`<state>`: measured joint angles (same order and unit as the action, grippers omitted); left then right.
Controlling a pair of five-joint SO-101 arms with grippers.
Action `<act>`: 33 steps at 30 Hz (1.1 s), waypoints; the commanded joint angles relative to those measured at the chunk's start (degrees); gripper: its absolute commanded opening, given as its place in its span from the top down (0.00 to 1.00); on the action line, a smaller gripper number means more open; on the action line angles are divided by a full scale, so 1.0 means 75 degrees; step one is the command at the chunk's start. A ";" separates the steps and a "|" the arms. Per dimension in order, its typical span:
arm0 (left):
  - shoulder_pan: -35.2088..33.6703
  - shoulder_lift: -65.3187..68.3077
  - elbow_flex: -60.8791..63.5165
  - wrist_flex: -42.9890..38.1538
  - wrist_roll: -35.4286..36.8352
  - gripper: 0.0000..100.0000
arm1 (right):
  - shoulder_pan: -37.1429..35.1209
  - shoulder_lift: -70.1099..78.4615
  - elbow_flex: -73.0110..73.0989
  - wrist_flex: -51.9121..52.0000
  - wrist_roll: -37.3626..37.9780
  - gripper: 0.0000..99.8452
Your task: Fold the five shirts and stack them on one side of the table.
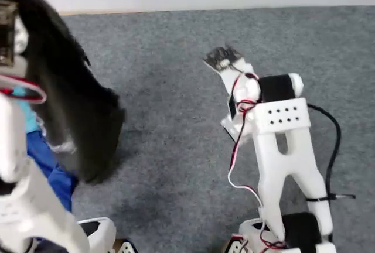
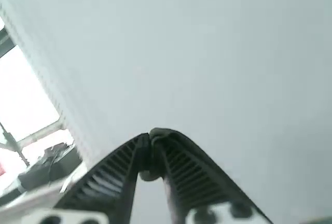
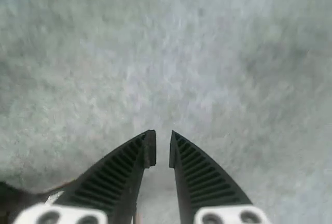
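Note:
A black shirt (image 1: 76,112) hangs in the air at the table's left side, draping down from the raised left arm (image 1: 17,165). My left gripper (image 2: 150,140) points up at a pale wall, its fingers shut with a dark bit of the cloth pinched at the tips. Blue shirts (image 1: 50,168) lie bunched under the hanging black one, at the left edge. My right gripper (image 1: 218,58) sits low over the grey carpet-like table cover (image 3: 166,53) near the middle, its fingers almost together with only a thin gap and nothing between them.
The grey table cover (image 1: 176,147) lies bare between the two arms and toward the far edge. The right arm's white body (image 1: 287,147) and its black cable (image 1: 334,142) stand at the right front. A pale wall runs along the back.

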<state>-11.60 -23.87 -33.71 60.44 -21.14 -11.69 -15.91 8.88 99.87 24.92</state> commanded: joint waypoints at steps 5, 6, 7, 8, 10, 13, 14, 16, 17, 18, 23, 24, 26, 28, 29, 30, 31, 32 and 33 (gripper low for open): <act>0.1465 0.1149 -0.1647 -0.0469 0.0023 1.00 | 0.0100 -0.1284 0.1618 -0.0955 -0.0082 0.93; 0.1629 0.1371 -0.1846 -0.0469 0.0023 1.00 | 0.0100 -0.1401 0.1805 -0.1108 -0.0082 0.93; 0.1782 0.1606 -0.2045 -0.0469 0.0023 1.00 | 0.0100 -0.1506 0.1969 -0.1225 -0.0082 0.93; 0.1934 0.1829 -0.2221 -0.0457 0.0023 1.00 | 0.0123 -0.1600 0.2110 -0.1342 -0.0082 0.93; 0.2204 0.2239 -0.2561 -0.0457 0.0012 1.00 | 0.0123 -0.1729 0.2368 -0.1495 -0.0082 0.93; 0.2614 0.2778 -0.3089 -0.0469 0.0000 1.00 | 0.0123 -0.1811 0.2755 -0.1682 -0.0082 0.93; 0.2766 0.2942 -0.3264 -0.0469 -0.0070 1.00 | 0.0123 -0.1823 0.2860 -0.1741 -0.0082 0.93; 0.3048 0.3259 -0.3569 -0.0504 -0.0363 1.00 | 0.0123 -0.1823 0.3012 -0.1788 -0.0082 0.93; 0.3153 0.3423 -0.3733 -0.0516 -0.0492 1.00 | 0.0123 -0.1811 0.3036 -0.1788 -0.0082 0.93; 0.3247 0.3575 -0.3897 -0.0516 -0.0586 1.00 | 0.0123 -0.1799 0.3059 -0.1788 -0.0082 0.93; 0.3376 0.4149 -0.4495 -0.0492 -0.0750 1.00 | 0.0123 -0.1799 0.3071 -0.1788 -0.0082 0.93; 0.3305 0.4196 -0.4507 -0.0434 -0.0727 1.00 | 0.0123 -0.1799 0.3071 -0.1788 -0.0082 0.93; 0.3048 0.4208 -0.4495 0.0094 -0.0680 1.00 | 0.0123 -0.1788 0.3071 -0.1788 -0.0082 0.93; 0.2837 0.4267 -0.4495 0.0996 -0.0516 1.00 | 0.0100 -0.1788 0.3071 -0.1788 -0.0082 0.93; 0.2719 0.4278 -0.4495 0.1489 -0.0340 1.00 | 0.0088 -0.1788 0.3071 -0.1799 -0.0082 0.93; 0.2555 0.4278 -0.4484 0.2028 -0.0129 1.00 | 0.0088 -0.1788 0.3071 -0.1834 -0.0082 0.93; 0.2391 0.4290 -0.4484 0.2567 0.0082 1.00 | 0.0088 -0.1788 0.3071 -0.1881 -0.0082 0.93; 0.2251 0.4290 -0.4460 0.3130 0.0270 1.00 | 0.0088 -0.1788 0.3071 -0.1893 -0.0082 0.93; 0.2075 0.4290 -0.4343 0.3692 0.0387 1.00 | 0.0076 -0.1788 0.3071 -0.1905 -0.0082 0.93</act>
<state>7.03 8.66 -65.36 77.05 -21.23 -11.43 -27.43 32.35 86.33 24.84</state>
